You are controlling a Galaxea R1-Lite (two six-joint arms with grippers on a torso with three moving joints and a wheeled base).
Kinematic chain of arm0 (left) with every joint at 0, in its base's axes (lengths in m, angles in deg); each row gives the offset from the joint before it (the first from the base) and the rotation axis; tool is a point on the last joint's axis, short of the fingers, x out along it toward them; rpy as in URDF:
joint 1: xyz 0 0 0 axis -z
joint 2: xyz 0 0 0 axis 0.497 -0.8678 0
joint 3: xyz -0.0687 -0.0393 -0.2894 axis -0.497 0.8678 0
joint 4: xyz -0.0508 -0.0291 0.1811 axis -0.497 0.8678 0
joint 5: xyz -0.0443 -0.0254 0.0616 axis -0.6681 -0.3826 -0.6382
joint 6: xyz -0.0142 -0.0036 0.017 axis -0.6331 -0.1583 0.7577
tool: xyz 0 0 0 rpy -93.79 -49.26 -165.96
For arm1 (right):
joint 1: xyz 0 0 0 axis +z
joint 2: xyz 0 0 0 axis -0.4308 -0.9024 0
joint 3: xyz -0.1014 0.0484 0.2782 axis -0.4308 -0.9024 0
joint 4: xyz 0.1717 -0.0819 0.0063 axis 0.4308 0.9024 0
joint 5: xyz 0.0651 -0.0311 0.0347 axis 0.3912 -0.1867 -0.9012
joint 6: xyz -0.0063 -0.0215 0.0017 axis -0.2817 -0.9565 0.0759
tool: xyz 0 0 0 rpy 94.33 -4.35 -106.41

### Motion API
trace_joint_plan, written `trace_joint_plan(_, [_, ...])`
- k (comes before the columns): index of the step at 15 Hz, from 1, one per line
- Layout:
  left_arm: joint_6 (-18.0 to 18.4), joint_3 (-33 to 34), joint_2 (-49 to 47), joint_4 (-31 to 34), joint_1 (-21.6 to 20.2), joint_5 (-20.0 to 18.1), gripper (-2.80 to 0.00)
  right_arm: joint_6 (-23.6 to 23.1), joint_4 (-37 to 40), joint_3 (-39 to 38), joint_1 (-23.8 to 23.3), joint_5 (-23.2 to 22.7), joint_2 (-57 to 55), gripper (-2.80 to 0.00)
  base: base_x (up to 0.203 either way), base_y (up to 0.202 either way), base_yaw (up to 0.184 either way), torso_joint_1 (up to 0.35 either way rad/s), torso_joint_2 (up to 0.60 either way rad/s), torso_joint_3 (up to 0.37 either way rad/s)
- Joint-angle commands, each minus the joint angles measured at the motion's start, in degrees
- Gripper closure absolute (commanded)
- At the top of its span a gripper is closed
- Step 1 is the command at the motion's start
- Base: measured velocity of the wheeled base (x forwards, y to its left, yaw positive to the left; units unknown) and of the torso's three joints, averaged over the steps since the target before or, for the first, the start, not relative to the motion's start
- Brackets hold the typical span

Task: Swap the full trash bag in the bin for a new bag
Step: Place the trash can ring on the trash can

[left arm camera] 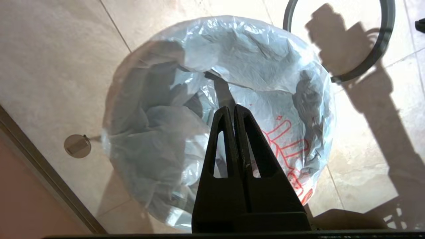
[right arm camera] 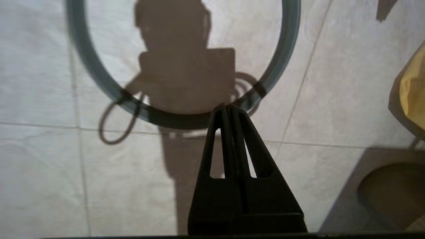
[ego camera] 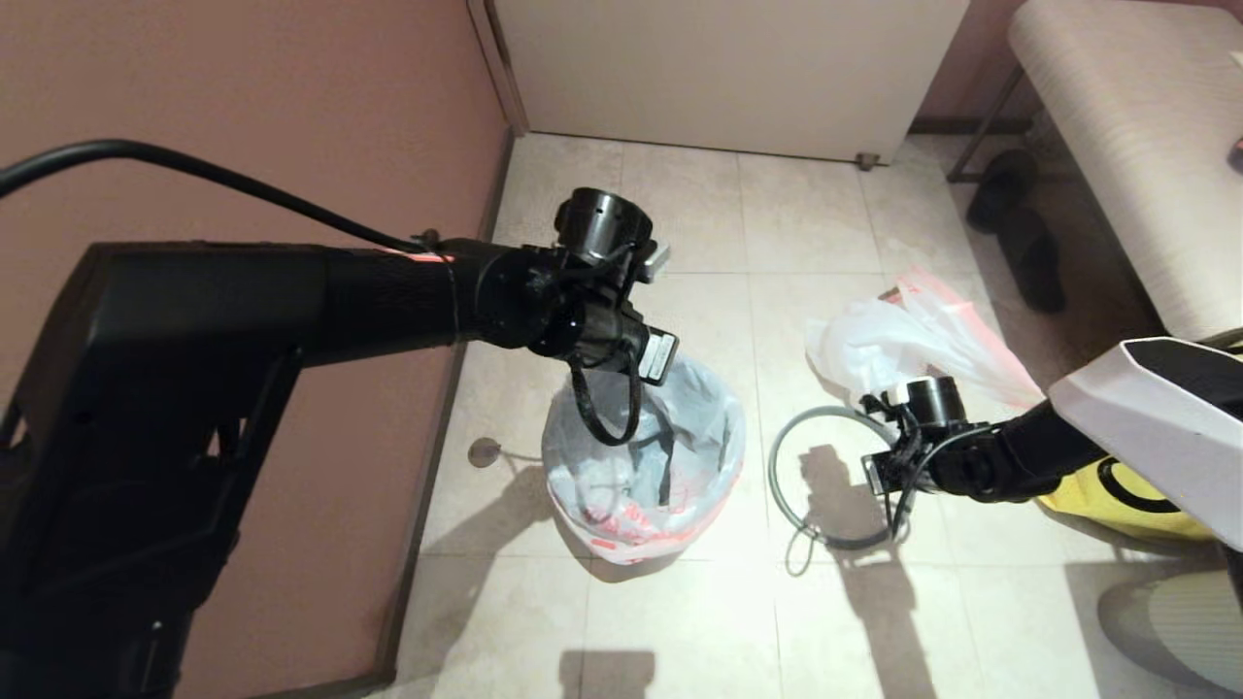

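The new bag (ego camera: 646, 485), thin white film with red print (left arm camera: 285, 142), is draped over the bin and hides it; only a dark shade shows through the film. My left gripper (left arm camera: 231, 108) is shut just above the bag's crumpled mouth, with no film visible between its fingers. The bin's grey ring (ego camera: 777, 466) (left arm camera: 382, 43) lies loose on the tiles to the right of the bin. My right gripper (right arm camera: 229, 107) hangs shut and empty over the near edge of the ring (right arm camera: 99, 79). Behind the ring, the full trash bag (ego camera: 893, 340) sits on the floor, white with pink handles.
A yellow bag (ego camera: 1126, 495) (right arm camera: 411, 96) lies under my right arm. Dark slippers (ego camera: 1020, 243) sit by a striped bench (ego camera: 1146, 146). A pink wall (ego camera: 243, 97) runs close on the bin's left, and a white door (ego camera: 728, 68) stands behind it. A round door stop (ego camera: 483, 451) (left arm camera: 77, 146) is beside the bin.
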Motion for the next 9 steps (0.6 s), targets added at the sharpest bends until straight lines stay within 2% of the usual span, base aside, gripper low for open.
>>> trace_joint_plan(1, [-0.07,-0.01,-0.35,0.07,0.76,0.33,0.00,-0.80,-0.15,3.31,-2.77,0.56,-7.66,0.00,0.000,0.000,0.000,0.000,0.00,0.000])
trace_joint_plan(2, [-0.11,-0.01,-0.17,0.07,0.76,0.27,0.00,-1.43,-0.06,5.08,-4.22,0.82,-9.12,0.00,0.000,0.000,0.000,0.000,0.00,0.000])
trace_joint_plan(4, [-0.16,-0.01,-0.08,0.07,0.76,0.51,0.00,-6.61,0.71,5.24,-6.28,0.64,-10.35,0.00,0.000,0.000,0.000,0.000,0.00,0.000])
trace_joint_plan(9, [-0.25,0.51,0.60,0.16,1.41,0.51,0.00,-7.56,0.80,9.15,-7.95,0.51,-14.68,0.00,0.000,0.000,0.000,0.000,0.00,0.000])
